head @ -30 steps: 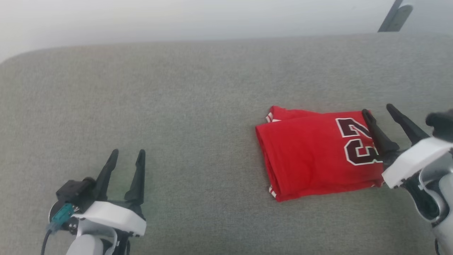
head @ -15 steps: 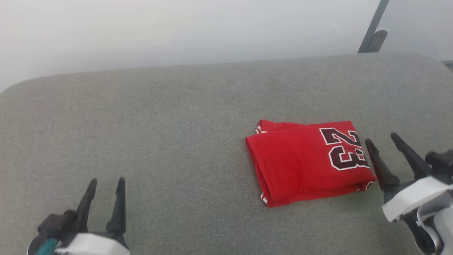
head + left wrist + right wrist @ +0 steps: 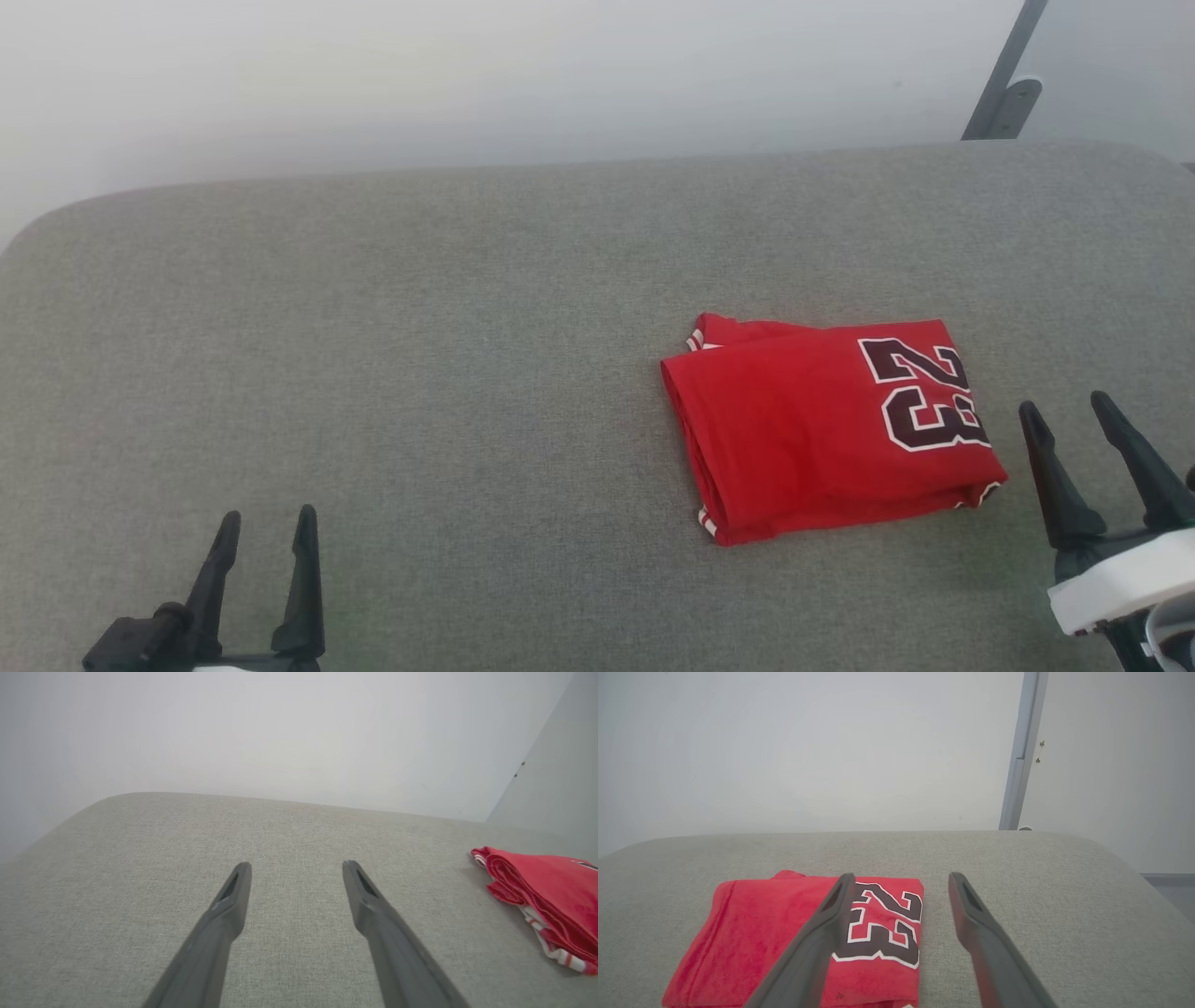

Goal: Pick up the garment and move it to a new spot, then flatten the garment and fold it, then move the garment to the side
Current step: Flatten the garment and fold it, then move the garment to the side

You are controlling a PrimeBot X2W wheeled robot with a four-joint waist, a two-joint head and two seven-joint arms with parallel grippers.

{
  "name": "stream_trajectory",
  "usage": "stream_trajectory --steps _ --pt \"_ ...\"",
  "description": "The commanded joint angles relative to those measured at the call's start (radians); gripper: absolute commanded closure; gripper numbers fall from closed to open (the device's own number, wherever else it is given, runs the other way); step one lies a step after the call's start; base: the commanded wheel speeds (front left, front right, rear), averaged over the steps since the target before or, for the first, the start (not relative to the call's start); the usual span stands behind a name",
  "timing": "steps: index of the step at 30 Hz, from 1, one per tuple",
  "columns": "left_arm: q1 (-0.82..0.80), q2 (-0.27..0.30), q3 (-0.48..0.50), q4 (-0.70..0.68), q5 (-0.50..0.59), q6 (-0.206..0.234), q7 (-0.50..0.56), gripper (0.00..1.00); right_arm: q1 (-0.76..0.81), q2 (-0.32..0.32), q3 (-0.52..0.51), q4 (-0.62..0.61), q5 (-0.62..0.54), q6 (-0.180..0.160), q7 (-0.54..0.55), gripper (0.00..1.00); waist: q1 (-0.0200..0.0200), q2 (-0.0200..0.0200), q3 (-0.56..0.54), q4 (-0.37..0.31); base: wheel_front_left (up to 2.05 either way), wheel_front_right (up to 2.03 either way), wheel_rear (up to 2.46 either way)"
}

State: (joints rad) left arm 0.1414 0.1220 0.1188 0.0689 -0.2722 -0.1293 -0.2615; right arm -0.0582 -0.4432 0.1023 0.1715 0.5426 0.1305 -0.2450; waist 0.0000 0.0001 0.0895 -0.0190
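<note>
The garment (image 3: 803,429) lies folded into a red rectangle on the grey bench (image 3: 420,327), toward 3 o'clock from the bench's middle in the head view. The dark number 23 (image 3: 924,392) is on top at its 3 o'clock end, and a little white stripe trim shows at the folded edges. The right end effector (image 3: 1064,403) is near the garment's 4 o'clock corner, not touching it, with fingers spread and holding nothing. The left end effector (image 3: 269,513) is well apart at 8 o'clock, also released and empty. A pale wall (image 3: 467,75) stands behind the bench at 12 o'clock.
</note>
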Motion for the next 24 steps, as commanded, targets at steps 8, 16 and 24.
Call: stream_trajectory --steps 8,16,24 --pt "0.0 -0.006 -0.014 -0.019 0.017 -0.002 -0.005 0.0 0.045 0.037 -0.047 -0.065 -0.031 0.0 0.05 0.0 0.0 -0.0001 0.003 0.01 0.0 0.0 0.0" --pt "-0.044 -0.006 -0.04 -0.028 0.028 -0.002 -0.005 0.0 -0.003 0.021 -0.046 -0.075 -0.036 0.0 0.122 0.0 0.0 -0.0001 0.03 0.026 0.0 0.0 0.0" --pt "-0.143 -0.005 -0.099 -0.024 0.031 -0.002 -0.005 0.0 -0.166 -0.071 -0.01 -0.007 -0.005 0.0 0.411 0.0 0.0 -0.0001 0.126 0.06 0.0 0.0 0.0"
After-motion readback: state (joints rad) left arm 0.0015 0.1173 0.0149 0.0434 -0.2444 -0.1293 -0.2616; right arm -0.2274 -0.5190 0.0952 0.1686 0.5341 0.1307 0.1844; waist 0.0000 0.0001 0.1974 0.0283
